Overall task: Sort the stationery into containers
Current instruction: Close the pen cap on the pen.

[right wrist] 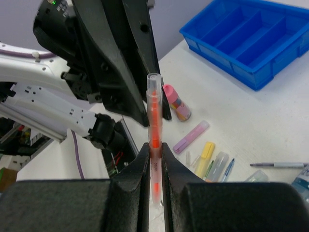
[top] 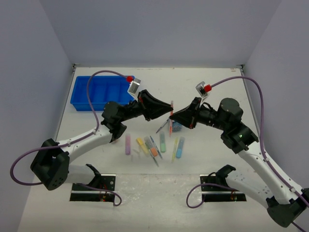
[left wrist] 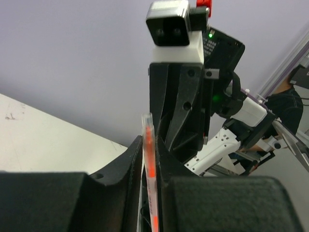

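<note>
An orange pen (top: 171,113) stands upright above mid-table, between both grippers. My right gripper (top: 173,116) (right wrist: 154,147) is shut on the orange pen's (right wrist: 153,111) lower barrel. My left gripper (top: 168,110) (left wrist: 148,142) flanks the same pen (left wrist: 150,166), with a thin sliver of gap along one finger, so it is slightly open. The blue tray (top: 79,99) (right wrist: 217,55) sits at the far left, its compartments bare. Below the grippers lie purple (top: 128,144), yellow (top: 142,145), orange (top: 153,151), green (top: 162,143) and blue (top: 179,147) markers.
A thin pen (top: 162,127) and a small blue tub (top: 176,126) lie just under the grippers. A pink-capped bottle (right wrist: 176,103) lies near the purple marker (right wrist: 191,137), and another pen (right wrist: 275,165) lies further right. Grey walls enclose the table on three sides.
</note>
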You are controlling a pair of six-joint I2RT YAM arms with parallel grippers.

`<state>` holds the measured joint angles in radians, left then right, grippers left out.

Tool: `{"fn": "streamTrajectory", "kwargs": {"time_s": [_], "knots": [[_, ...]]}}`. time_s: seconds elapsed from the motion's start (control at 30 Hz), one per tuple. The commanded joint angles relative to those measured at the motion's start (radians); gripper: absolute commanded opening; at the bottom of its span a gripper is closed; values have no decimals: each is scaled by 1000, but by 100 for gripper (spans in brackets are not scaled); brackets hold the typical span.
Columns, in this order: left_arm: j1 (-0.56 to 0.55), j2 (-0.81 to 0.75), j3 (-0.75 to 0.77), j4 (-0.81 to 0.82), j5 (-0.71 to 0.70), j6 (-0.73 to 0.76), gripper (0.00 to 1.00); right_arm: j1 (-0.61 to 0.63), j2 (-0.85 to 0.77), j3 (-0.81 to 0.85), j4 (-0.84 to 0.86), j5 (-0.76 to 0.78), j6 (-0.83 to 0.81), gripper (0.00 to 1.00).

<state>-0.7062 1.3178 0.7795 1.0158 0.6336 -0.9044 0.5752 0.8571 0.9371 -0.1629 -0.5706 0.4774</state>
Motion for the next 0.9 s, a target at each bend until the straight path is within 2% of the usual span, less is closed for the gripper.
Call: {"fn": "streamTrajectory", "kwargs": {"time_s": [0.0, 0.07, 0.17, 0.23, 0.27, 0.33, 0.6, 0.67, 0.7, 0.77, 0.8, 0.87], "knots": [[-9, -11, 16, -49, 78, 25, 21, -6, -16, 41, 123, 19, -23, 0], [-9, -14, 12, -49, 80, 25, 25, -6, -15, 46, 119, 23, -25, 0], [-7, -17, 7, -41, 78, 22, 25, -6, -8, 51, 117, 15, -27, 0], [-7, -21, 6, -35, 75, 21, 18, -6, -5, 52, 118, 4, -28, 0], [-7, -24, 5, -34, 70, 20, 10, -6, -1, 51, 118, -5, -29, 0], [-9, -30, 6, -33, 69, 21, 1, -6, 1, 50, 117, -16, -34, 0], [-8, -68, 11, -38, 57, 50, 0, -6, 10, 32, 131, -60, -46, 0], [-9, -85, 10, -28, 52, 55, 0, -6, 15, 14, 151, -85, -47, 14], [-9, -93, 7, -20, 50, 54, 0, -6, 19, 8, 154, -94, -44, 16], [-7, -114, 4, -13, 41, 54, 0, -6, 35, -5, 180, -121, -36, 30], [-8, -119, 4, -10, 39, 55, 0, -6, 41, -11, 192, -133, -30, 35], [-8, -129, 9, -17, 22, 61, 0, -5, 51, -28, 224, -167, -19, 36]]}}
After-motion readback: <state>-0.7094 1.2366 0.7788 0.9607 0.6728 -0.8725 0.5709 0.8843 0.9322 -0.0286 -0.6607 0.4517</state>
